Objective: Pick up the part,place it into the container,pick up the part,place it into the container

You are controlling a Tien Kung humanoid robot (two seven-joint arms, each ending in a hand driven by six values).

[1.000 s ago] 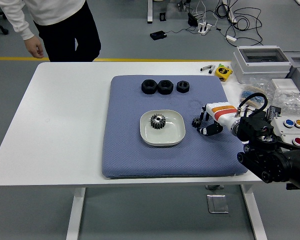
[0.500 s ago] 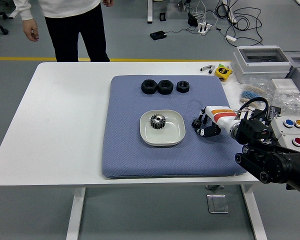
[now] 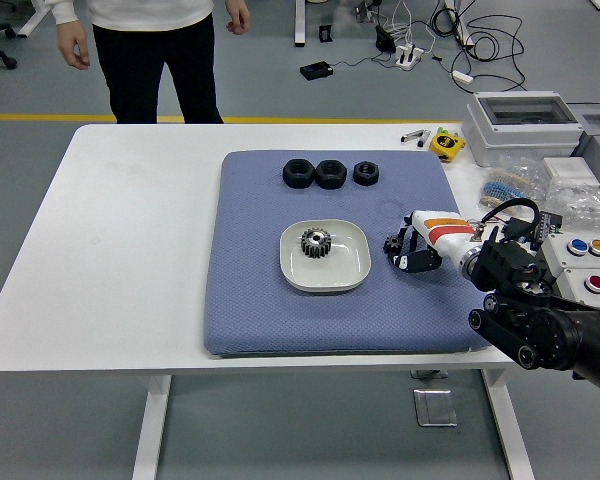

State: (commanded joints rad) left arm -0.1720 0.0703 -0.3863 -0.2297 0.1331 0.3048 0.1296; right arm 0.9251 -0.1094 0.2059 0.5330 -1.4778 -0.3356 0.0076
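Note:
A white square dish [image 3: 356, 271] sits in the middle of the blue mat [image 3: 255, 300], and a dark toothed gear [image 3: 316, 242] lies inside it. Just right of the dish, a small black gear [image 3: 391, 244] rests on the mat. My right hand [image 3: 408, 252], white with an orange stripe, reaches in from the right, its black fingers curled around this small gear. Three black ring-shaped parts [image 3: 330, 173] stand in a row at the mat's far edge. My left arm is out of sight.
A person stands at the far left side of the table, hands hanging free. On the right are a grey lidded box [image 3: 525, 125], a yellow tape measure [image 3: 445, 143], a panel with coloured buttons [image 3: 590, 255] and bagged items.
My right hand has stayed in place and its fingers have drawn in around the small black gear. The person has stepped to the right along the far side.

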